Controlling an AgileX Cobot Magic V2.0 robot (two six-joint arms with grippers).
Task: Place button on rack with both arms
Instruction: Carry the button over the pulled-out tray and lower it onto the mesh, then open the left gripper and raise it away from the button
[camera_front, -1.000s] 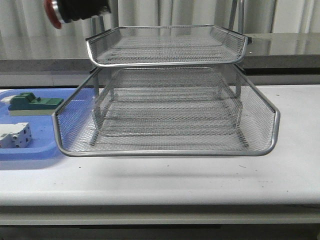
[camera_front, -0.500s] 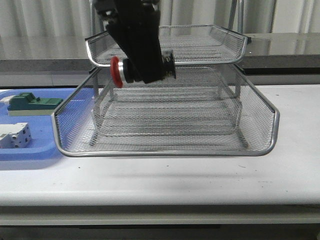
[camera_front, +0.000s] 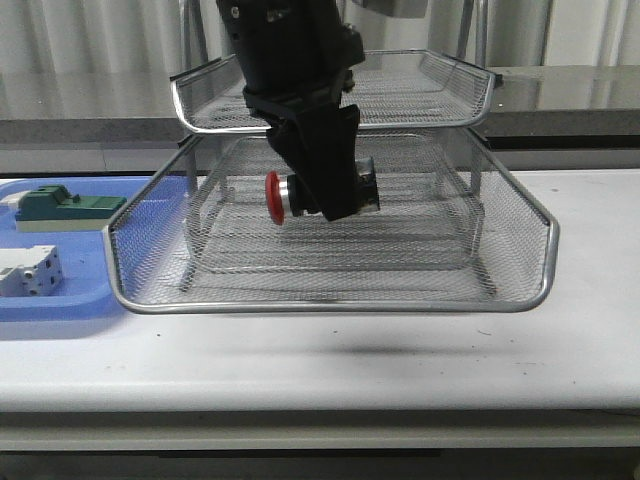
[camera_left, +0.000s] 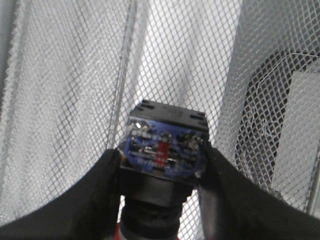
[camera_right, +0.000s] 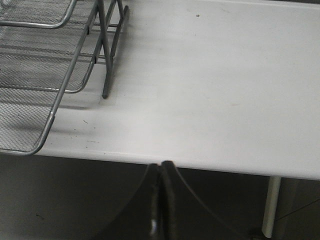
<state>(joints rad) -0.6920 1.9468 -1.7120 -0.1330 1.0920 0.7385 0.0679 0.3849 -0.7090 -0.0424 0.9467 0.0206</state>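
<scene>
White table (camera_front: 560, 350) — button (camera_front: 300, 195) clamped sideways in left tool (camera_front: 325, 195), above rack (camera_front: 330, 290).

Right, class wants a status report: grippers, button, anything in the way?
Left gripper shut on button, held above the rack's pulled-out lower tray. Right gripper shut, empty, off the table edge. Nothing visible under the button.

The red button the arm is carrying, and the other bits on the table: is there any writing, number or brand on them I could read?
None can be read.
The button: its blue back block carries tiny light marks, too blurred to read.
The green block and the white block on the blue tray: no writing visible.
The wire rack: no label visible.
</scene>
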